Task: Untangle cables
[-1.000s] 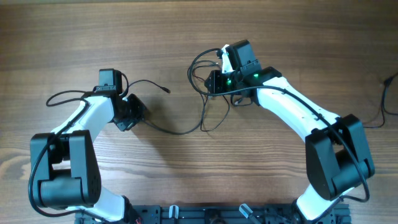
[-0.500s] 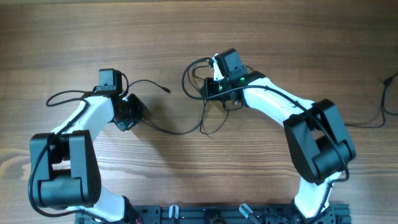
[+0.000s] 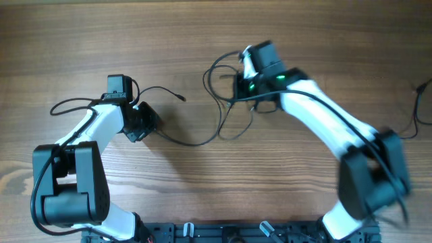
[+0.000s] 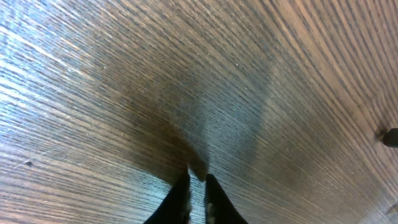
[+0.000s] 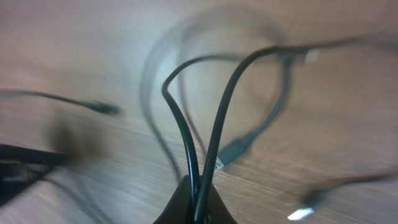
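Note:
The cables [image 3: 217, 74] are thin black cords looped on the wooden table, just left of my right gripper [image 3: 236, 88]. One strand [image 3: 202, 143] runs from those loops to under my left gripper [image 3: 150, 128]. Another cord ends in a small plug [image 3: 182, 98]. In the right wrist view, my right gripper [image 5: 199, 194] is shut on two cable strands [image 5: 185, 140] that rise and spread from its tips. Beyond lie plug ends [image 5: 231, 151]. In the left wrist view, my left gripper [image 4: 198, 180] is all but shut low over bare wood, with no cord showing between the tips.
A separate black cable [image 3: 420, 101] hangs in at the right table edge. The arms' mounting rail [image 3: 236, 233] runs along the front edge. A dark plug-like end [image 4: 390, 137] shows at the right edge of the left wrist view.
My right gripper has shut on two cable strands and swung left, then back right and up, shifting the loops. Its arm is blurred with motion. The left arm has stayed still.

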Motion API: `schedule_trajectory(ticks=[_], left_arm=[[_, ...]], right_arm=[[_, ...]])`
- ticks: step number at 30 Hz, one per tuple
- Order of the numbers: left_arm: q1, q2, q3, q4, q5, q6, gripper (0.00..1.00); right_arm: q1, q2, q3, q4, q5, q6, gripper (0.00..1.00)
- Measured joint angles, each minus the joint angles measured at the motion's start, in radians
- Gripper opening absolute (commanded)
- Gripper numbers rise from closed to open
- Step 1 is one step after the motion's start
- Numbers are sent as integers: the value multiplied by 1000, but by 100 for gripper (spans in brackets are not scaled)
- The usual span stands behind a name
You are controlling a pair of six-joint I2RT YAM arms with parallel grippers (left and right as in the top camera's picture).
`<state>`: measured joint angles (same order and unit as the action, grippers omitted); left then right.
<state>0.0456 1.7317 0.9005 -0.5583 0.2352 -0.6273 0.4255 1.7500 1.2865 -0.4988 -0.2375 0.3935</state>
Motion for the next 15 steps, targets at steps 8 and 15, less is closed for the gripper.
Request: schedule_trajectory(ticks=[8,15], left_arm=[[-1,0,1,4,10,-4,21],[-1,0,1,5,10,-4,20]], right_arm=[[-61,-414,33,108,296,-52,4],[-145,-459,38,232,621,-204,4]])
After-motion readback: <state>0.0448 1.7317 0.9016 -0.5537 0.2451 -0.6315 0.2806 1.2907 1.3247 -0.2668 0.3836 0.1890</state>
